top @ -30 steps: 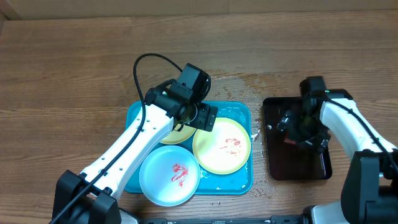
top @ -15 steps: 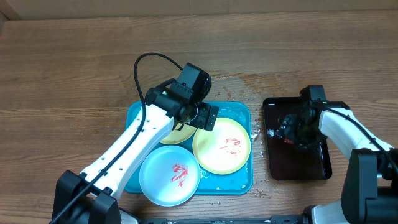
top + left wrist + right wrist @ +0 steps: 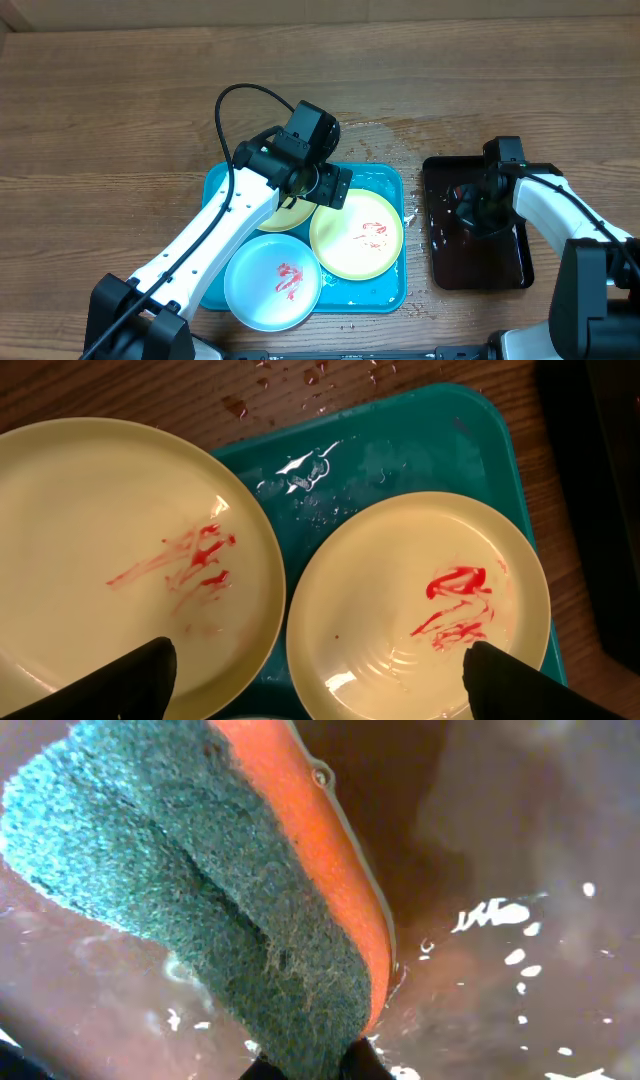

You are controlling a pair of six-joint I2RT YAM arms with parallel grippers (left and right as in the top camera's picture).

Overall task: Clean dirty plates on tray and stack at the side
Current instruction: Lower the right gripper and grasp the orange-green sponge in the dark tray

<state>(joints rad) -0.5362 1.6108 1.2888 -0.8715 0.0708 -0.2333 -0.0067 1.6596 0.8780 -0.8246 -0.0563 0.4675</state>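
There are 2 yellow-green plates (image 3: 358,235) (image 3: 285,219), 1 pale blue plate (image 3: 273,282), 1 turquoise tray (image 3: 392,293), 1 dark tray (image 3: 480,268) at right, 1 sponge (image 3: 200,870) and 2 robot arms (image 3: 215,235) (image 3: 560,200).

The table (image 3: 120,100) is matt, grained wood, the turquoise tray (image 3: 420,450) wet glossy plastic, the plates (image 3: 420,610) smooth plastic with a soft sheen, the dark tray (image 3: 480,270) at right shiny and wet, and the sponge (image 3: 190,910) rough green fibre on smooth orange foam.
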